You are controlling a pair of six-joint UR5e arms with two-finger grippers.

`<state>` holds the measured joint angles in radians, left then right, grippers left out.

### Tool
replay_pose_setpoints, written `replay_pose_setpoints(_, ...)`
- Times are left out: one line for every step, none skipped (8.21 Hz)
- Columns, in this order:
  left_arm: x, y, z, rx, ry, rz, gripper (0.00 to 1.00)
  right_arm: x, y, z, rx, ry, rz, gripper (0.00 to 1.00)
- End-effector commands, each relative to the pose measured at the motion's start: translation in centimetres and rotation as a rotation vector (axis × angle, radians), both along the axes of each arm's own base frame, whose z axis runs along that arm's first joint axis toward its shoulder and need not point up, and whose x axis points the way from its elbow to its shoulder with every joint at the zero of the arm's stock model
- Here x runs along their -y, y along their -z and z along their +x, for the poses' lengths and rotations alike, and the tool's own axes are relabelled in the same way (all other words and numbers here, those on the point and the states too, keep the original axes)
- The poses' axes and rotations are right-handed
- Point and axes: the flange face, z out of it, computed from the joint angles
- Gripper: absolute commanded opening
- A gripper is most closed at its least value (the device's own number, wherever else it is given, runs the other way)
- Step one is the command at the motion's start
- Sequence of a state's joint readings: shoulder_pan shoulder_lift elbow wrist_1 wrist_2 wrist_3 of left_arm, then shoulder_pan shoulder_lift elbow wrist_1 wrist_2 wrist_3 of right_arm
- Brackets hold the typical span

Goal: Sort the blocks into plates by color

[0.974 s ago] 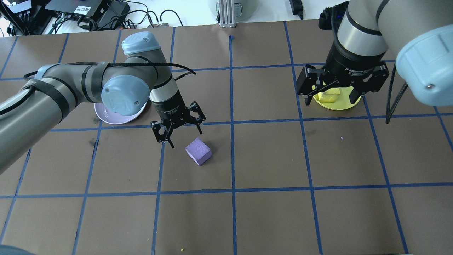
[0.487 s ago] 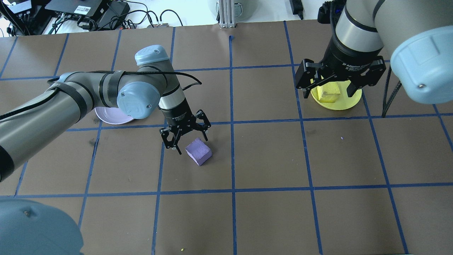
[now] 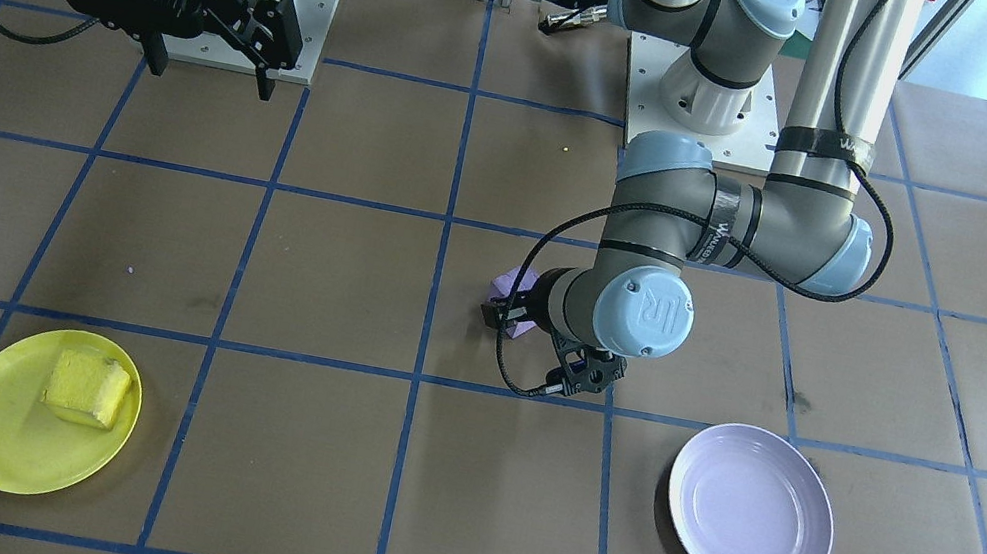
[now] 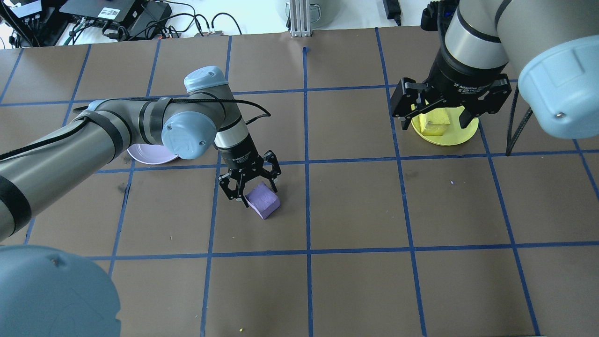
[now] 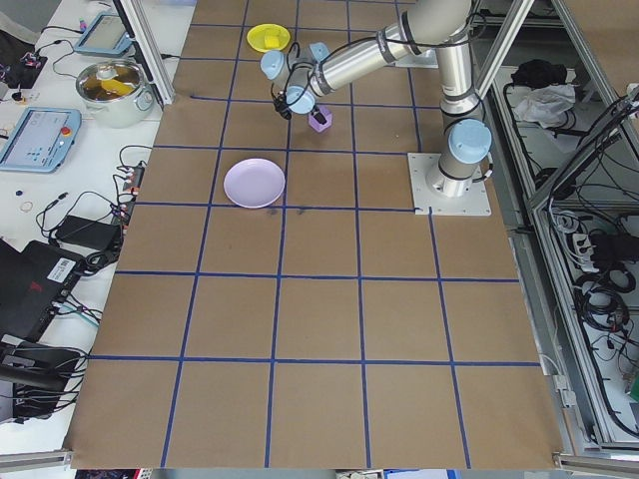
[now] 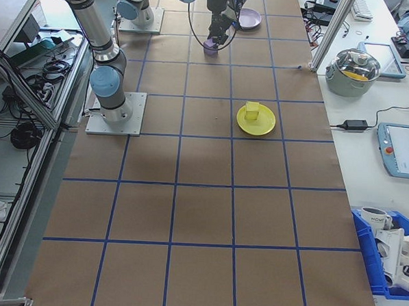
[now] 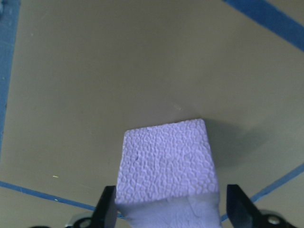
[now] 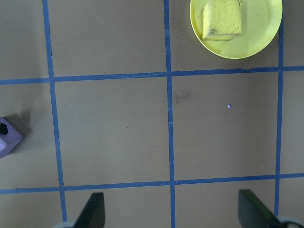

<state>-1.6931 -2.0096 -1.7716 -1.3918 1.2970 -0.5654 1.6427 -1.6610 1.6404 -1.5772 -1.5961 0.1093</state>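
The pale purple block (image 4: 264,200) rests on the brown table, away from both plates. My left gripper (image 4: 257,193) is open and low, a finger on either side of the purple block (image 7: 166,166), with a gap still showing at one finger. The purple block (image 3: 518,283) is mostly hidden behind the wrist in the front view. The lavender plate (image 3: 752,510) holds nothing. The yellow block (image 3: 86,388) lies in the yellow plate (image 3: 7,445). My right gripper (image 3: 210,77) hangs open and high, holding nothing, with the yellow plate (image 8: 261,38) far below it.
Blue tape lines grid the brown paper table. The two arm bases (image 3: 702,101) stand at the robot's edge. Cables and electronics (image 4: 112,18) lie beyond the far edge. A pot (image 6: 358,68) and tablets sit on a side bench.
My left gripper has moved right and down from beside the lavender plate until its open fingers straddle the purple block. The right gripper stayed in place, still open.
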Motion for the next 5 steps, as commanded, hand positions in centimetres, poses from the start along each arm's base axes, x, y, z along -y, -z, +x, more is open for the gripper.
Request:
replay_pose_setpoints(0.1, 0.0, 0.0, -0.028, 0.049, -0.013, 0.0, -0.4, -0.4, 0.0, 0.003, -0.002, -0.005, 1.0)
replay_pose_setpoints(0.4, -1.2, 0.1, -0.026, 0.057, -0.04, 0.0, -0.4, -0.3, 0.1, 0.007, -0.002, -0.003, 1.0)
replay_pose_setpoints(0.2, -2.2, 0.4, -0.023, 0.047, -0.031, 0.0, -0.4, -0.4, 0.1, 0.012, -0.001, -0.009, 1.0)
replay_pose_setpoints(0.2, -2.8, 1.0, -0.008, 0.057, -0.01, 0.0, -0.5, -0.5, 0.1, 0.009, -0.002, -0.008, 1.0)
replay_pose_setpoints(1.9, -5.6, 1.7, 0.038, 0.103, -0.085, 0.0, -0.4, -0.4, 0.0, 0.004, -0.002, -0.005, 1.0)
